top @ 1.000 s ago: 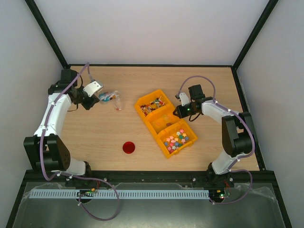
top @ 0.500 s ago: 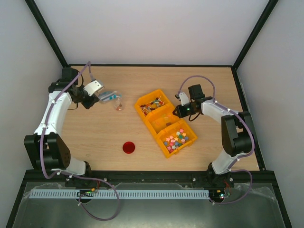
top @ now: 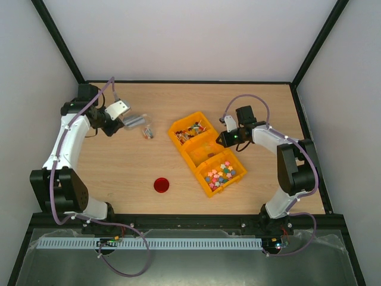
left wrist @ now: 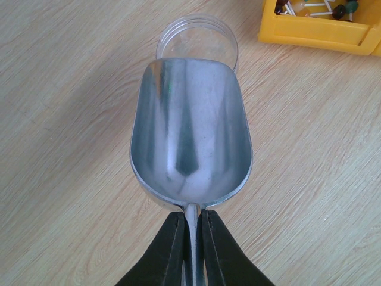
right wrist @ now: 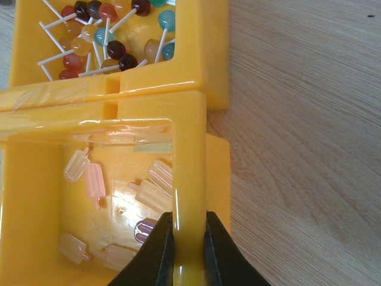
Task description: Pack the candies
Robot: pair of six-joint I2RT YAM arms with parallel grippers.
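Note:
The candies [top: 220, 174], small sweets in mixed colours, fill the near compartment of the yellow bin row [top: 237, 177]. A few lie in the small clear jar [top: 147, 132]. My left gripper [top: 116, 124] is shut on the handle of a metal scoop [top: 134, 120]. In the left wrist view the scoop [left wrist: 190, 131] is empty and its front lip overlaps the jar's rim [left wrist: 221, 36]; the left gripper [left wrist: 191, 238] pinches the thin handle. My right gripper [top: 228, 138] is shut on the middle bin's wall [right wrist: 189, 149], one finger inside and one outside [right wrist: 189, 238].
A red lid [top: 161, 185] lies on the table in front of the jar. The far compartment holds lollipops [right wrist: 107, 42], and the middle one flat popsicle-shaped sweets [right wrist: 119, 196]. A corner of the bin row [left wrist: 321, 33] lies right of the jar.
The scoop carried coloured candies over the jar a second ago; now it is empty and grey, and candies show in the jar. The right arm has not moved.

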